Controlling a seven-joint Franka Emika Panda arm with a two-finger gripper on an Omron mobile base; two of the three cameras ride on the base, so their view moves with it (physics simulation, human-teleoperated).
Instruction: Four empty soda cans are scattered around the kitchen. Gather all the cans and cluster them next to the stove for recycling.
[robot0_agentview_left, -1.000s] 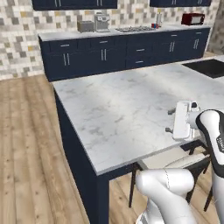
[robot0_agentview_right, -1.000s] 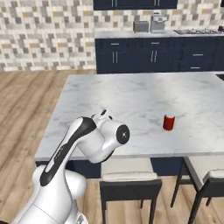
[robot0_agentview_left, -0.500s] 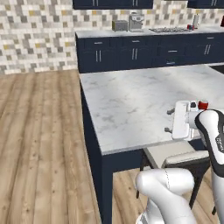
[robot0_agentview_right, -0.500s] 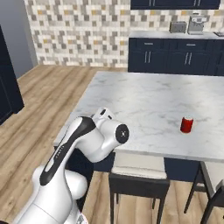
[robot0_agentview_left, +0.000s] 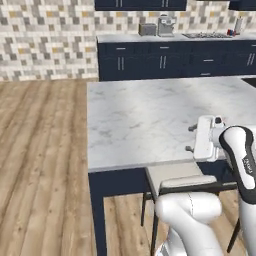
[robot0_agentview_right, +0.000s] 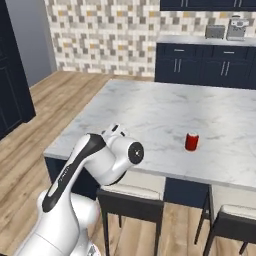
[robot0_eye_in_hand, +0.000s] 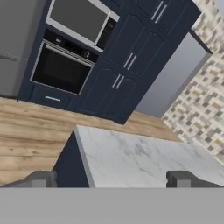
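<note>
One red soda can stands on the marble island; the claw is released, grasping nothing.

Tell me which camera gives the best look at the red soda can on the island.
The right base view: the red soda can stands upright in plain sight on the marble island, apart from the arm. The left base view and the hand view give the island top but nothing I can make out as that can.

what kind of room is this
A home kitchen, rendered: a marble-topped island with a red soda can on it, navy cabinets under a mosaic backsplash, and a built-in wall oven.
</note>
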